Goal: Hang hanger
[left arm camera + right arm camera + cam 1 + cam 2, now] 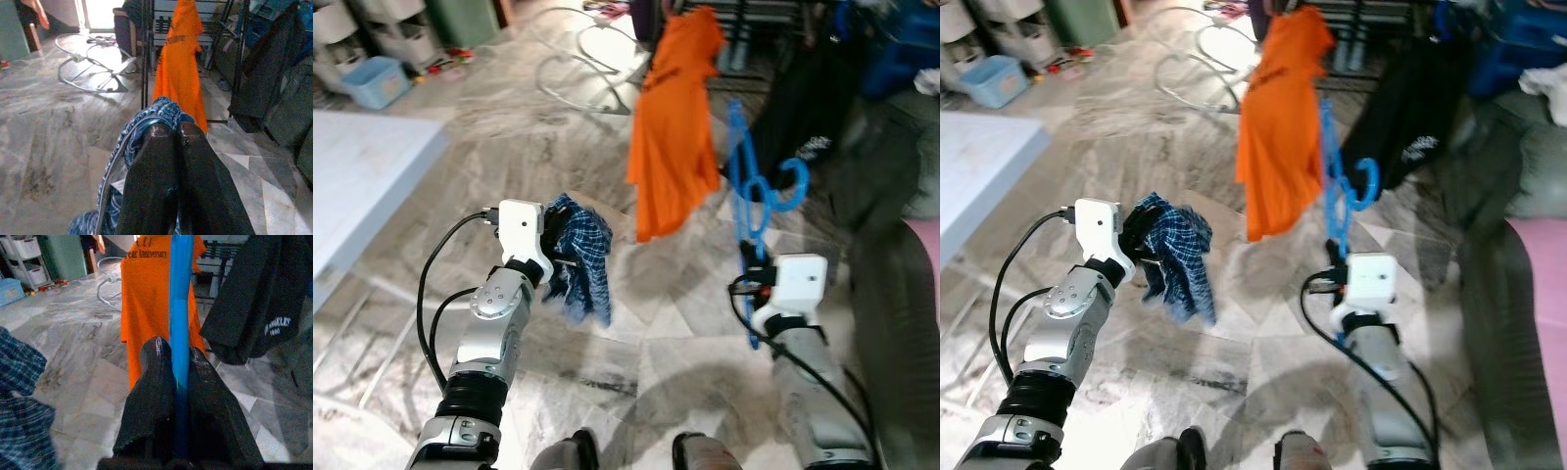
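Setting: marble floor [636,323], a clothes rack [146,54] ahead with an orange shirt [675,127] hanging.
Left gripper [171,147]: fingers clenched on a blue plaid cloth [579,257].
Right gripper [180,377]: fingers clamp the blue hanger [754,191], held upright, short of the rack.
Progress: hanger in hand; hanging not yet done.

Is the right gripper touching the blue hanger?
Touching. The right wrist view shows the right gripper with both fingers pressed against the blue hanger.
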